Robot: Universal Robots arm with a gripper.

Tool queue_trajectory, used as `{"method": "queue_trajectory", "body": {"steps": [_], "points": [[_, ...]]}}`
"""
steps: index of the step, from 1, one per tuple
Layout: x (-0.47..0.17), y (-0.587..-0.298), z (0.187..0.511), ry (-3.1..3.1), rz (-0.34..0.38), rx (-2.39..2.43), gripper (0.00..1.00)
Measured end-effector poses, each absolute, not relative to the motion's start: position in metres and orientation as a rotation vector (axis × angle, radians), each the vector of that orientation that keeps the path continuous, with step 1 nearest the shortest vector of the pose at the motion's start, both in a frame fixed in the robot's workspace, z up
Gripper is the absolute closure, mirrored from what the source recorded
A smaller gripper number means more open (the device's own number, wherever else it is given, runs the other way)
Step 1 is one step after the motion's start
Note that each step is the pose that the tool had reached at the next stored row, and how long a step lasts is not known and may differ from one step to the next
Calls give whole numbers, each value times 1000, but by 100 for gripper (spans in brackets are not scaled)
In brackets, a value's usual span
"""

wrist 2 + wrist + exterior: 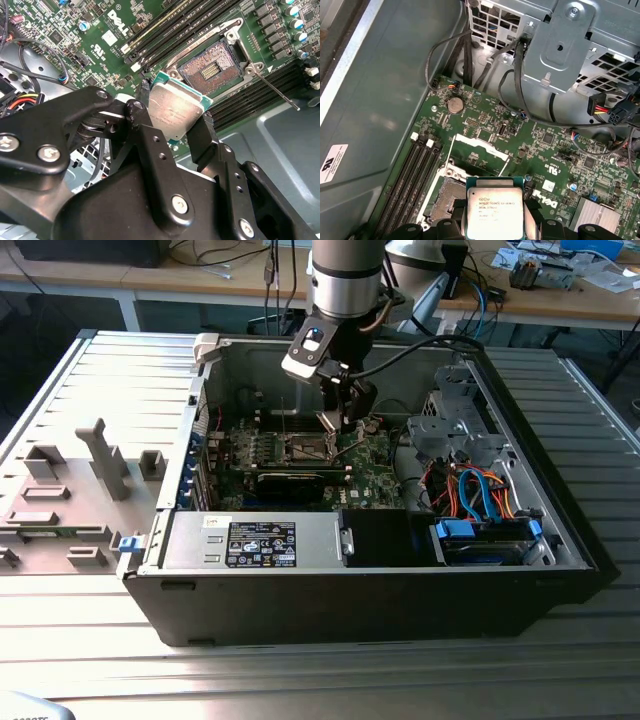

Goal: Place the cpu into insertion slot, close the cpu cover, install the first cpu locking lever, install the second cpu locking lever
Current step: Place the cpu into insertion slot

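Second wrist view: the gripper point(176, 114) pinches the cpu point(172, 102) by two edges, near the open slot point(212, 67) but not seated — a skewed or offset landing could damage the slot — or the cpu could slip.

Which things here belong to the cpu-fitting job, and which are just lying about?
Job in hand:
cpu, gripped by the tool
insertion slot, empty
cpu cover, open
locking lever, swung out

Lying about:
memory slots
coin battery
drive cage
blue cables
grey blocks outside the case
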State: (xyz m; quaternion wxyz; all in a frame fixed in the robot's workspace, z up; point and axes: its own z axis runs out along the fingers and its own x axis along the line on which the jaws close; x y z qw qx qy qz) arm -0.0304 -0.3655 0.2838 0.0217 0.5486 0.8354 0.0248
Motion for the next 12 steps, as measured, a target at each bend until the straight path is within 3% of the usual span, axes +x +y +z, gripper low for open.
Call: {"method": "queue_trajectory", "body": {"steps": [12], "points": [[-30,-365,283,2566,76,1733,46]]}}
